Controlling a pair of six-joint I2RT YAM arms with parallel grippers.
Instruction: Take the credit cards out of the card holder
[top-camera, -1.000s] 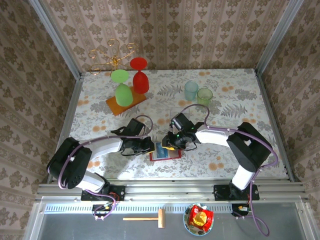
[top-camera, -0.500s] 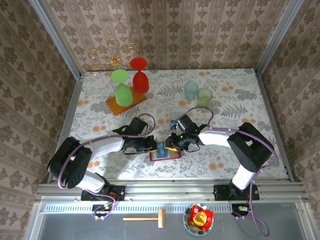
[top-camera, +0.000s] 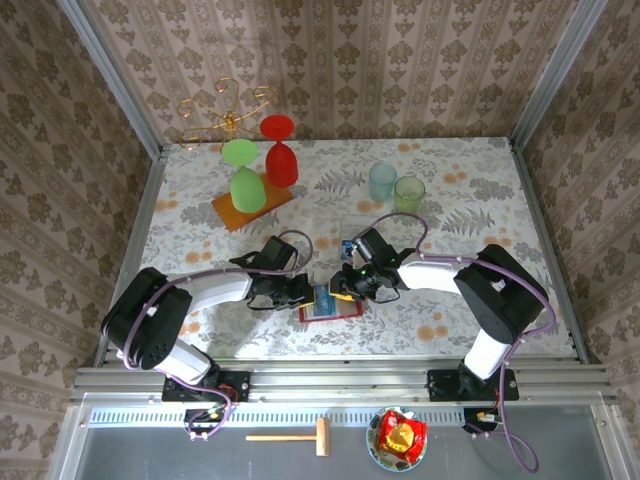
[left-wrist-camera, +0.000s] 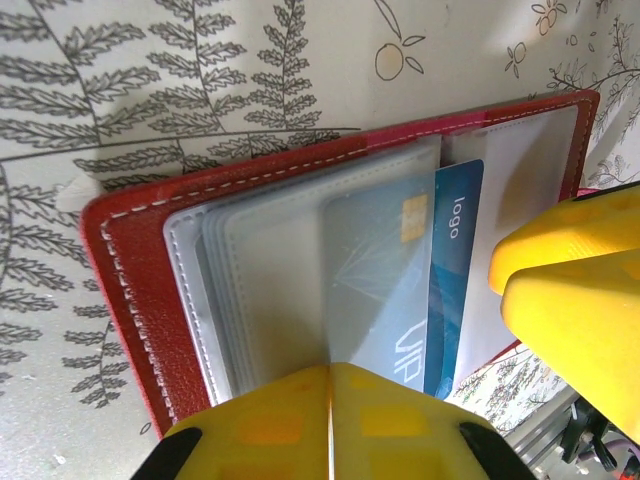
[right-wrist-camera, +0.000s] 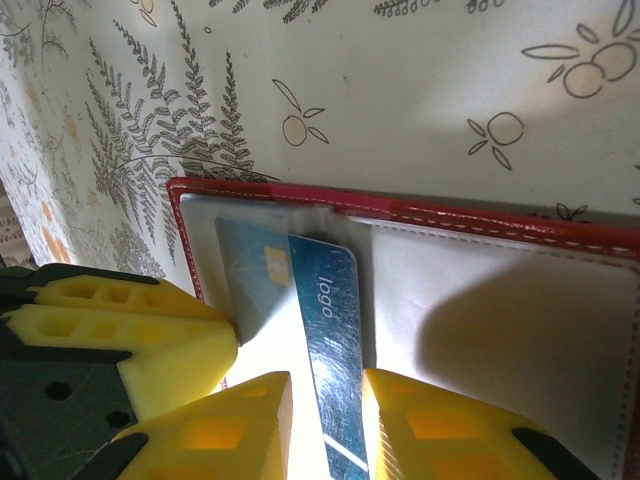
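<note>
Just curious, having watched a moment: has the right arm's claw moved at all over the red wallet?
Hardly. The right gripper has stayed almost in place over the red wallet.
</note>
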